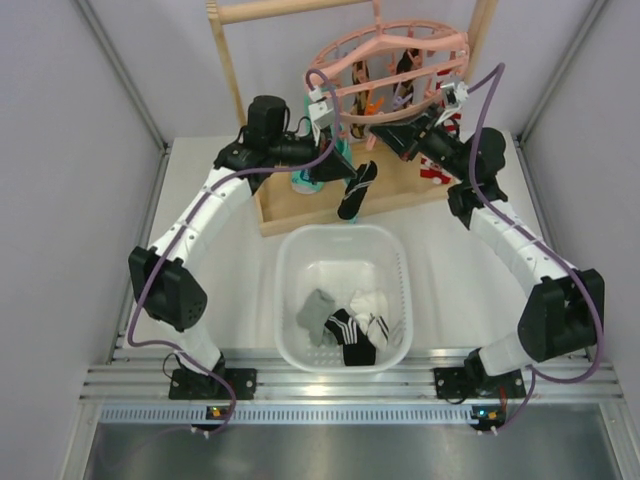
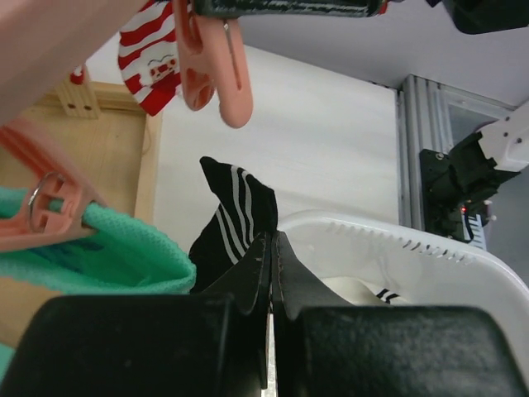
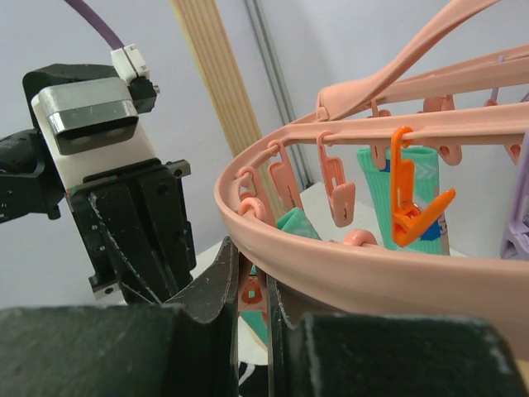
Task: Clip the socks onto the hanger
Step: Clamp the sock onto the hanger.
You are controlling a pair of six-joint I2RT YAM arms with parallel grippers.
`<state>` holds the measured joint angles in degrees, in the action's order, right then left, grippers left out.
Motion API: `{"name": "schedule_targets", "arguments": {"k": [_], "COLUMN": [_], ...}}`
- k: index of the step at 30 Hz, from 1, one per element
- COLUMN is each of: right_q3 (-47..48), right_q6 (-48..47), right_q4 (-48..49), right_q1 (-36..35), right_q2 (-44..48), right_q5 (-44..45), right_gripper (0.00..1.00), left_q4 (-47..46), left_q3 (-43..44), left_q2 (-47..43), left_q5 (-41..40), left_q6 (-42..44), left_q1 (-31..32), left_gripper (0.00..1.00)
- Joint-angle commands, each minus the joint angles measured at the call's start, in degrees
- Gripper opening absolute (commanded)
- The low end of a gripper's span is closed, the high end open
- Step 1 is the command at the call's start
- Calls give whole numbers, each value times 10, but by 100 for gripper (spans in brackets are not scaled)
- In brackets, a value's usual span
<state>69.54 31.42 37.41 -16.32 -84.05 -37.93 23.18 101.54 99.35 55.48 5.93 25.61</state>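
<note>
Basket (image 1: pixel 288 262) nearest, spare socks (image 1: pixel 350 335) lying inside. Beyond it, left gripper (image 2: pixel 271 241) is clamped on black striped sock (image 2: pixel 240 208), which dangles under the hanger (image 3: pixel 355 273) rim. Right gripper (image 3: pixel 252 277) pinches a pink peg (image 3: pixel 250 294). Advised: feed the cuff squarely into that peg before releasing.

Right fingers (image 3: pixel 216 285) at 6 o'clock, nipped together on a pink clip (image 3: pixel 250 291) under the hanger (image 3: pixel 347 269) rim. Orange clip (image 3: pixel 411 211) at 3 o'clock, teal sock (image 3: pixel 426 169) behind it. Left arm's camera block (image 3: pixel 91 124) at 9 o'clock.
</note>
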Motion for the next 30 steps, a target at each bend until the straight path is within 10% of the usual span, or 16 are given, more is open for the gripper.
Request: {"name": "schedule_targets", "arguments": {"k": [1, 30], "right_q3": [31, 39], "right_q6": [-21, -24], "right_q4": [34, 32], "right_q1": [1, 4], "right_q2": [-12, -23], "right_q5": [-60, -84], "right_gripper": [0, 0], "left_q4": [-55, -227], "left_q3": [20, 89], "left_q2": [8, 110], "left_q5": [82, 153], "left_q6": [-30, -239], "left_q1": [0, -31], "left_gripper": [0, 0]}}
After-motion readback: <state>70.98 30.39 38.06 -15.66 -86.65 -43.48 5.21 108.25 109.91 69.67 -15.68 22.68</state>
